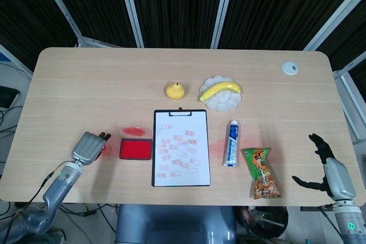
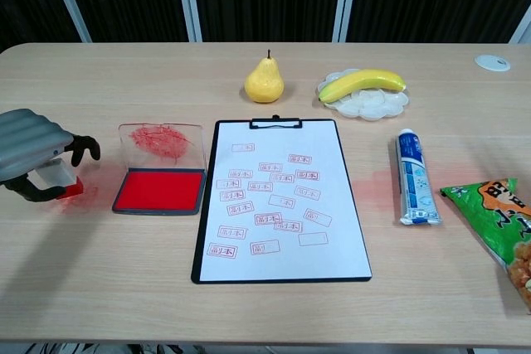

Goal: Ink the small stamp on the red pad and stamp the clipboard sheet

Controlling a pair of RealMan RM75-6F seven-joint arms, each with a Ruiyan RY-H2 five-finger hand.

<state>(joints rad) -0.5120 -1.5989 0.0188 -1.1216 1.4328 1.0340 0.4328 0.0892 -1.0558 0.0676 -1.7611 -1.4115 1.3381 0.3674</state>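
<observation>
The small stamp [image 2: 62, 181] rests on the table, let go by the opening left hand [image 2: 33, 155], left of the red pad [image 2: 159, 191]. The clipboard sheet [image 2: 278, 205], covered in red prints, is seen beside the pad. The right hand [image 1: 331, 172] is held released, fingers spread, over the table's front right corner.
</observation>
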